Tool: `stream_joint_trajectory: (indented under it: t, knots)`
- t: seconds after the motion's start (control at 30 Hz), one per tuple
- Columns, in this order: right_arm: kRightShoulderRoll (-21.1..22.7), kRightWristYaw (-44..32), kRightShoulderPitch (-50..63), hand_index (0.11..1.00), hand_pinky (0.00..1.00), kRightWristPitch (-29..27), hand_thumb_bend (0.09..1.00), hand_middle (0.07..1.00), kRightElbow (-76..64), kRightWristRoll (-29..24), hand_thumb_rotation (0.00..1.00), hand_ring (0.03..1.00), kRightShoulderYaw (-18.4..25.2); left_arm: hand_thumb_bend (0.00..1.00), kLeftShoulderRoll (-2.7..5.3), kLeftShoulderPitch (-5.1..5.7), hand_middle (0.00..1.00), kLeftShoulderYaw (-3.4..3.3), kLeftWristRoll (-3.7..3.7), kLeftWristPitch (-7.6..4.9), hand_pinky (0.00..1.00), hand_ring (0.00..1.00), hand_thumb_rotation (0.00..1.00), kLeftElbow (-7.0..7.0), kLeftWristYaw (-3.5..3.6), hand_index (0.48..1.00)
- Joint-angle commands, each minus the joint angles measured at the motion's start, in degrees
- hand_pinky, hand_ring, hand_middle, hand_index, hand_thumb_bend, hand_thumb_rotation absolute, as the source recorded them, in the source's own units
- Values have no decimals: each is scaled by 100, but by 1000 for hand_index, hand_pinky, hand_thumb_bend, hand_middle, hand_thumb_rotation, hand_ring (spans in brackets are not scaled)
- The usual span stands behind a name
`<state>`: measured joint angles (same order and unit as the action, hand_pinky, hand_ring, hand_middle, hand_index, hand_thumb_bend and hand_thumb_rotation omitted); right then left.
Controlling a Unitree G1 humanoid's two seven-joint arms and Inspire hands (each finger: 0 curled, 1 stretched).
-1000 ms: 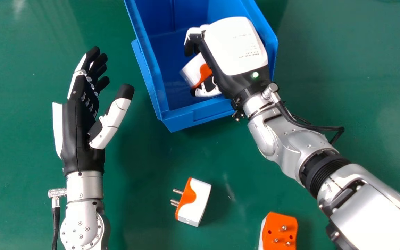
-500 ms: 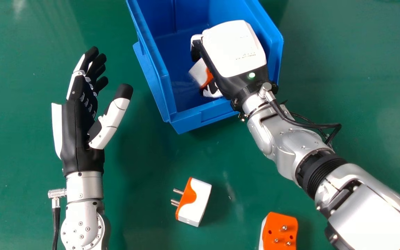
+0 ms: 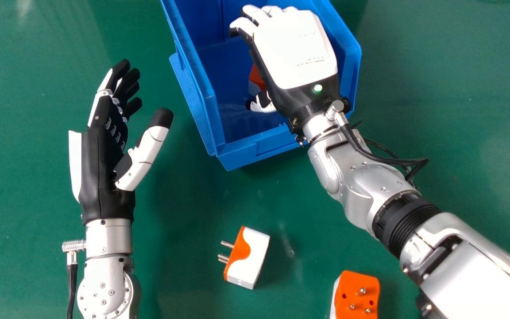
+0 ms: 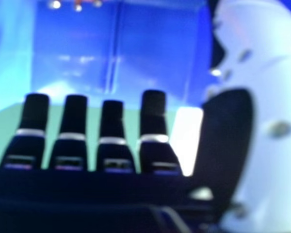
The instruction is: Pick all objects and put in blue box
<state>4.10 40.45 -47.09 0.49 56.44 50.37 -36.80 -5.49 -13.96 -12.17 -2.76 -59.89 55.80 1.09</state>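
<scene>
In the head view, my right hand [image 3: 297,51] is over the blue box [image 3: 257,148], palm down, its fingers extended and open. An orange and white adapter [image 3: 256,79] lies in the box, partly hidden under that hand, close to its thumb. In the right hand view, the fingers of my right hand [image 4: 111,150] stand straight, with the box's blue wall [image 4: 150,53] beyond them. On the green table are a white and orange adapter [image 3: 248,259] with metal pins and an orange one [image 3: 356,294], pins up, at the bottom edge. My left hand [image 3: 104,146] is open at the left, holding nothing.
The green table [image 3: 184,283] spreads around the box. The silver right forearm [image 3: 370,186] crosses the table from the lower right, with a black cable looping beside its wrist. A flange juts from the box's left side.
My right hand has opened from round the adapter, which is now lower and farther under it. That hand has shifted slightly up and left. The box moved slightly right, then stayed.
</scene>
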Motion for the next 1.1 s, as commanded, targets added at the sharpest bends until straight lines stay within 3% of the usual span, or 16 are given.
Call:
stream_joint_trajectory:
  t: [0.0, 0.13, 0.23, 0.4, 0.5, 0.63, 0.73, 0.8, 0.87, 1.0, 1.07]
  knots:
    - [128, 195, 129, 913, 981, -22, 825, 988, -471, -78, 131, 986, 178, 806, 20, 8, 872, 28, 1, -115, 867, 881, 528, -82, 7, 867]
    - [302, 145, 669, 936, 995, -1, 860, 997, -1457, -201, 149, 997, 444, 814, 32, 35, 874, 26, -3, -126, 874, 884, 533, -110, -3, 868]
    - [465, -130, 1343, 951, 998, 95, 860, 999, -2577, -315, 152, 999, 705, 812, 46, 58, 875, 20, -83, -124, 876, 886, 532, -140, 74, 870]
    - [506, -342, 2552, 972, 1000, 361, 833, 1000, -4199, -355, 184, 1000, 1055, 810, 38, 97, 877, 25, -123, -106, 876, 889, 526, -187, 139, 872]
    - [449, -487, 3250, 977, 983, 519, 814, 1000, -4991, -362, 225, 1000, 1204, 802, 31, 112, 877, 23, -124, -110, 877, 889, 521, -209, 172, 874]
    - [284, -913, 4145, 981, 960, 779, 803, 1000, -5927, -531, 263, 996, 1360, 796, 24, 139, 876, 21, -92, -91, 874, 887, 519, -258, 155, 874]
    - [362, -1769, 4685, 978, 937, 1179, 796, 994, -6673, -596, 276, 981, 1405, 799, 18, 148, 877, 27, -79, -82, 874, 887, 522, -277, 155, 874]
    - [575, -2706, 4913, 983, 927, 1601, 776, 994, -7273, -516, 310, 976, 1426, 798, 41, 149, 877, 25, -147, -55, 875, 887, 522, -290, 209, 875]
    - [813, -3742, 5067, 985, 923, 2100, 763, 993, -7906, -325, 348, 971, 1422, 801, 52, 146, 877, 26, -148, -62, 880, 887, 518, -291, 218, 874]
    - [1347, -5509, 5096, 963, 893, 2698, 784, 970, -8691, 209, 363, 949, 1281, 793, 60, 144, 876, 51, -201, -74, 886, 888, 514, -311, 319, 875]
    - [1509, -6212, 5018, 948, 868, 2844, 796, 956, -8855, 392, 389, 934, 1212, 786, 54, 150, 874, 49, -184, -79, 891, 888, 512, -309, 309, 876]
